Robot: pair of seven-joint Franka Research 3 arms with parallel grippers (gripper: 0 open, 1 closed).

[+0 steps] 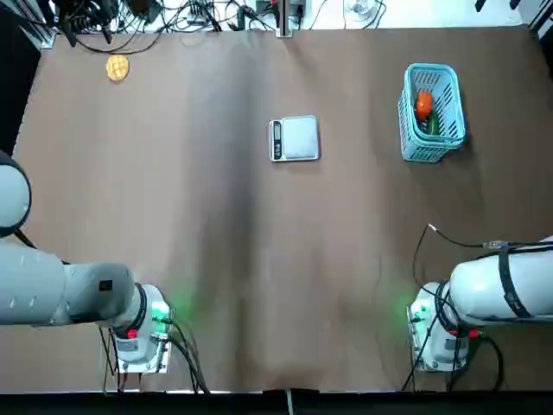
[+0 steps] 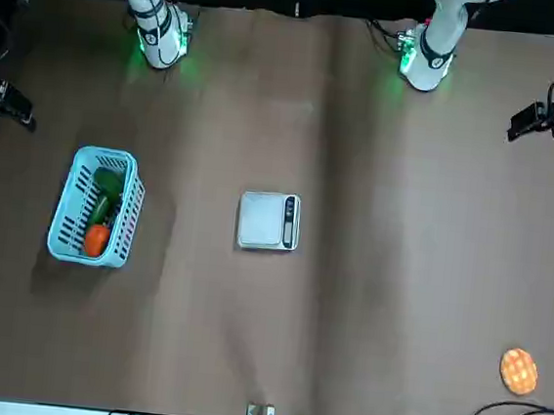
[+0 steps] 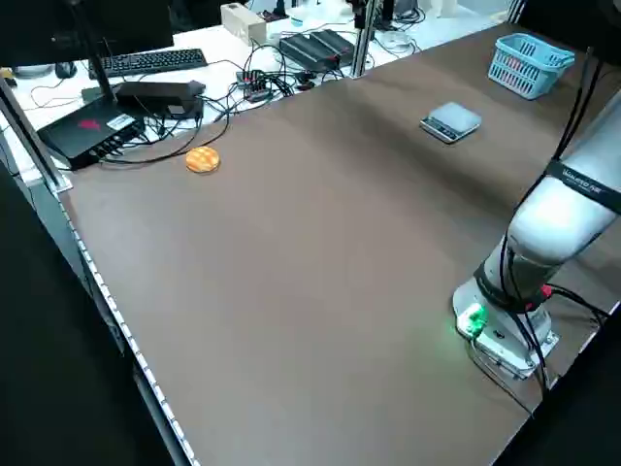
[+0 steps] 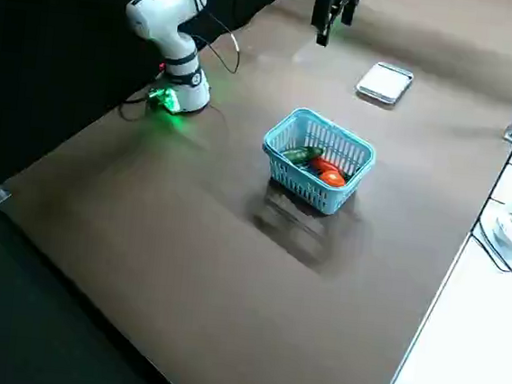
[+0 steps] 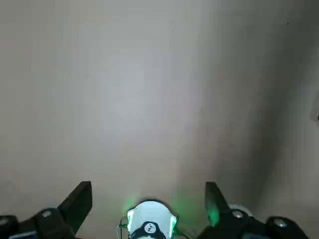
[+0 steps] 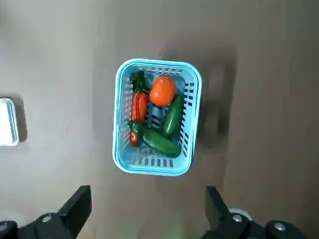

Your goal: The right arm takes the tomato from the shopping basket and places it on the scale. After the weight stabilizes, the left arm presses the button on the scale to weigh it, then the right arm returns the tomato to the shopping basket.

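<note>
The tomato (image 6: 163,90) is small, orange-red and round. It lies in the light-blue shopping basket (image 6: 158,62) at the far right of the table, seen from overhead as tomato (image 1: 423,105) and basket (image 1: 431,68). The silver scale (image 1: 300,137) sits empty at the table's middle, its dark display strip toward the left arm's side. My right gripper (image 6: 148,188) hangs open high above the table, near its own base and well short of the basket. My left gripper (image 5: 148,185) is open too, over bare table by its base. Both arms are pulled back at the near edge.
Green elongated vegetables (image 6: 158,142) and a red one (image 6: 140,105) share the basket with the tomato. A yellow waffle-patterned round (image 1: 117,67) lies at the far left corner. Cables and electronics (image 3: 146,97) crowd the bench beyond the far edge.
</note>
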